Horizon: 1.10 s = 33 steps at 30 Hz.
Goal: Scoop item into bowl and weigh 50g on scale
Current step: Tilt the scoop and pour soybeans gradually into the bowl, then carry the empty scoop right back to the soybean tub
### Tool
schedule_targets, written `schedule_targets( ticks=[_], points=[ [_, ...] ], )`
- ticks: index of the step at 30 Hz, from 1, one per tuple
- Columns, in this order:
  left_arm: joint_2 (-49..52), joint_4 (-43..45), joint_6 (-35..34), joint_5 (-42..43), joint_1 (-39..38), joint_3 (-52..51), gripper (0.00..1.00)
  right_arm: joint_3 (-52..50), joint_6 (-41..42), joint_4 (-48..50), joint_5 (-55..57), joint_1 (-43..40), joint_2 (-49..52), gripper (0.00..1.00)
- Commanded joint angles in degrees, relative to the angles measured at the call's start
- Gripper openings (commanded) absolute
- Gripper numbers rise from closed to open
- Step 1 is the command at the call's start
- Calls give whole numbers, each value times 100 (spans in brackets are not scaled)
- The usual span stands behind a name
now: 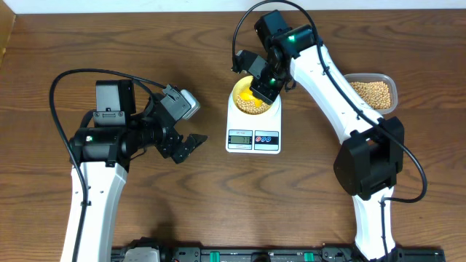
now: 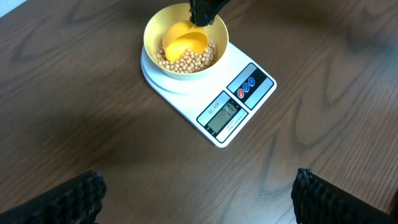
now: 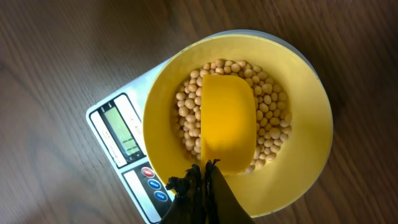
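Observation:
The pale yellow bowl (image 1: 252,100) stands on the white scale (image 1: 253,135) and holds many tan beans (image 3: 268,112). My right gripper (image 3: 204,174) is shut on the handle of a yellow scoop (image 3: 227,124), whose empty cup lies in the bowl on the beans. The bowl (image 2: 185,43), scoop (image 2: 185,40) and scale (image 2: 233,109) also show in the left wrist view. My left gripper (image 1: 188,145) is open and empty above the bare table, left of the scale; its fingertips sit at the bottom corners of its wrist view (image 2: 199,202).
A clear plastic tub (image 1: 373,92) with more beans stands at the right, beside the right arm. A small grey-white box left of the scale is part of the left arm. The scale's display (image 1: 239,137) faces the front edge.

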Motion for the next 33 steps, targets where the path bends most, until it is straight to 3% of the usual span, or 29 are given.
schedule_targets(
  ticks=[1,22,33],
  points=[
    [0,0,96,52,33,26,98,-44,76,-44,-101,31,55,1],
    [0,0,96,52,33,26,98,-31,396,-44,-1401,-643,-175,1],
    [0,0,96,52,33,26,98,-24,398,-44,-3429,-1287,-264,1]
  ],
)
